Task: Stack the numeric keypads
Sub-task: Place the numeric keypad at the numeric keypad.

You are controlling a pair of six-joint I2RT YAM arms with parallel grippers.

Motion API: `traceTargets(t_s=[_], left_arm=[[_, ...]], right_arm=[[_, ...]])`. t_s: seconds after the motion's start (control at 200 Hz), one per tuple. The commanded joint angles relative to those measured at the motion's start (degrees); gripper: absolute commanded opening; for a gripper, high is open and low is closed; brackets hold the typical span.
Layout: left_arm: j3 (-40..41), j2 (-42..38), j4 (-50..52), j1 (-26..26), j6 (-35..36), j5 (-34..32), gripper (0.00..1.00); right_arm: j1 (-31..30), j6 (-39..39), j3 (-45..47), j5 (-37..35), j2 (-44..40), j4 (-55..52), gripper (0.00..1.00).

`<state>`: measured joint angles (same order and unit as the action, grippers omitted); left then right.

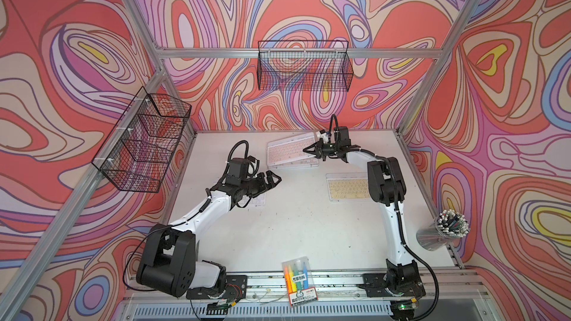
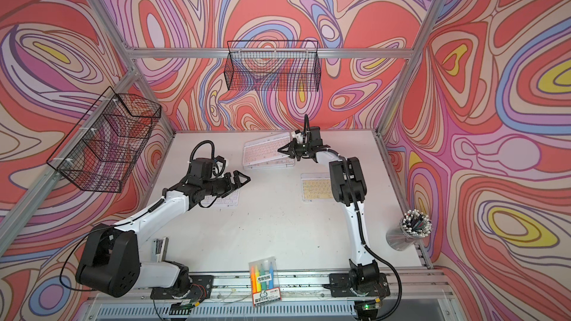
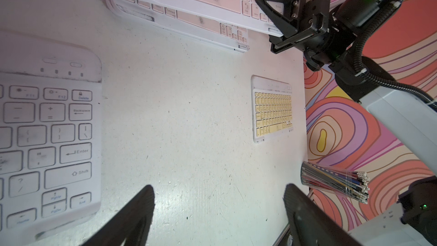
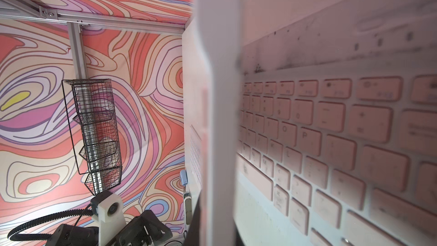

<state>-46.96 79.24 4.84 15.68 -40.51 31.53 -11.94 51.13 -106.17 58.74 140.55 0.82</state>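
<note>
**Right gripper (image 1: 309, 151) pinches top pink keypad (image 1: 289, 149); left gripper (image 1: 275, 183) spread**

Top views: the right gripper is clamped on the right end of the top pink keypad. That keypad lies askew on a lower pink keypad (image 1: 295, 164) at the back of the table (image 1: 302, 226). The left arm hides most of the white keypad (image 1: 258, 202), and the right arm covers one end of the yellow keypad (image 1: 346, 186). A marker pack (image 1: 298, 277) sits at the front edge and a pen cup (image 1: 443, 233) at the right.

Left wrist: only this view shows the white keypad plainly, grubby and flat, beside the spread fingers (image 3: 137, 214). The yellow keypad shows whole, well apart from the others.

Right wrist: pink keys on a white frame fill the right half of the view, smudged with dark specks. The jaws themselves are hidden.
</note>
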Motion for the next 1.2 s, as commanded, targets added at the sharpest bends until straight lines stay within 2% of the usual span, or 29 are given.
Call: traceTargets(t_s=[0.0,0.461,0.666,0.831,1.192], left_arm=[[0.87,1.46,-0.37,-0.35,0.6,0.68,0.88],[0.82,3.33,-1.43,-0.3,0.23,1.16,0.88],[1.19,3.24,-1.27,-0.3,0.32,0.89,0.89],[1.01,3.55,-1.49,-0.37,0.25,0.99,0.89],[1.55,3.33,-1.29,-0.32,0.56,0.73,0.89]], right_arm=[[0.67,0.71,-0.75,2.97,0.97,3.14,0.0],[0.82,1.07,-0.44,4.46,3.37,3.34,0.0],[0.87,-2.76,-1.08,2.09,3.89,-2.31,0.0],[0.85,-7.03,-2.23,-1.35,2.96,-9.18,0.22],[0.83,-12.9,-8.15,-6.57,3.59,-20.26,0.34]])
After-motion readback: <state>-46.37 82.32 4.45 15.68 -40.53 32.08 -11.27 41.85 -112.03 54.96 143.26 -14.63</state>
